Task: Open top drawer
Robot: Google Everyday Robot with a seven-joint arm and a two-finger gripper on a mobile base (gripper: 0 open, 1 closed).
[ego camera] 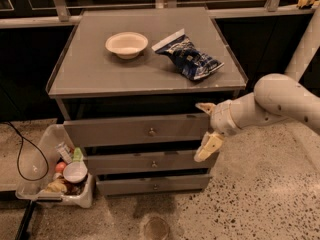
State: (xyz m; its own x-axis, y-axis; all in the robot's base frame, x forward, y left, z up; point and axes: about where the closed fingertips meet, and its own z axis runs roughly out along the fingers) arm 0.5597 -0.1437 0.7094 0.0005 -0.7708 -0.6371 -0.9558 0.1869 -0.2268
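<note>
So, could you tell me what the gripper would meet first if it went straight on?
The gripper, at the right end of the wide grey top drawer front, would likely meet that front first; depth is unclear.

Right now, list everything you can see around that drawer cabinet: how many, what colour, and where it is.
cabinet: one, grey, centre of view
bowl: one, cream, on the cabinet top, left of centre
snack bag: one, dark blue and white, on the cabinet top, right of the bowl
top drawer: one, grey, silver knob, just under the top
middle drawer: one, grey, below it
bottom drawer: one, grey, lowest
bin: one, whitish, on the floor left of the cabinet, holding mixed items
cable: one, black, far left
arm: one, white, from the right
gripper: one, cream fingers, open, at the top drawer's right end
</note>
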